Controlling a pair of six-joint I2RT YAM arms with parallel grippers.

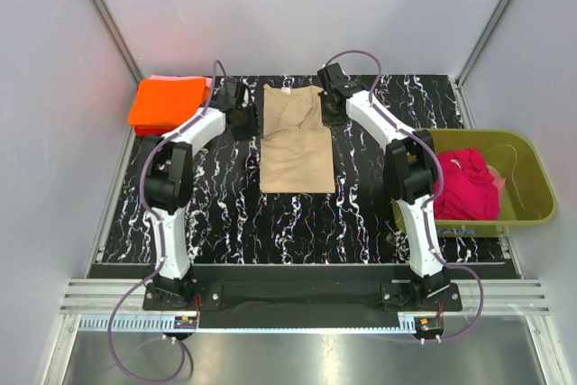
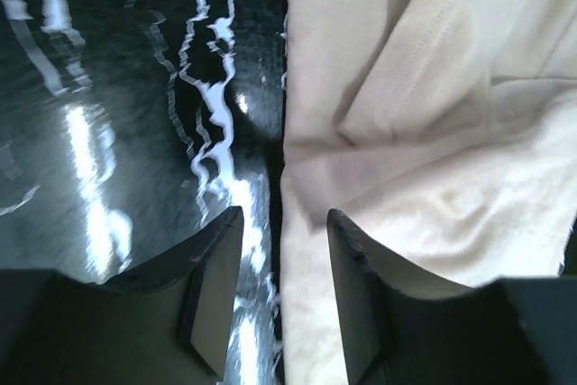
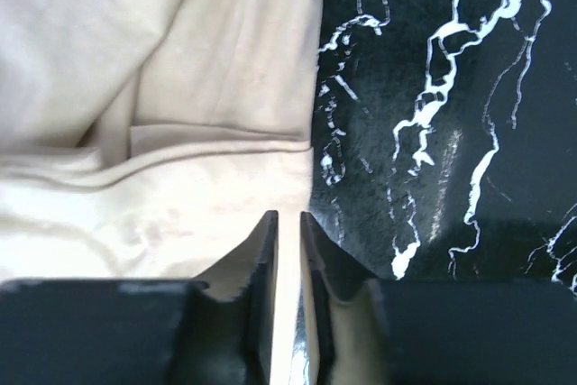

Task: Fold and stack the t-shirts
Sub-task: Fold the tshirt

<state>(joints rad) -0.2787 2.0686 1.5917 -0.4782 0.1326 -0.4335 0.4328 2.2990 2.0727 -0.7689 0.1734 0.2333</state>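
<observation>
Tan shirt point(image 1: 296, 142) lay flat on the counter point(image 1: 225, 214), middle, toward the far edge. Soft, light and limp, so it'd sag; best pinched at both side hems. My left gripper point(image 2: 285, 215) was open astride the left hem. My right gripper point(image 3: 288, 218) was nearly closed at the right hem; couldn't tell if it had cloth.
</observation>
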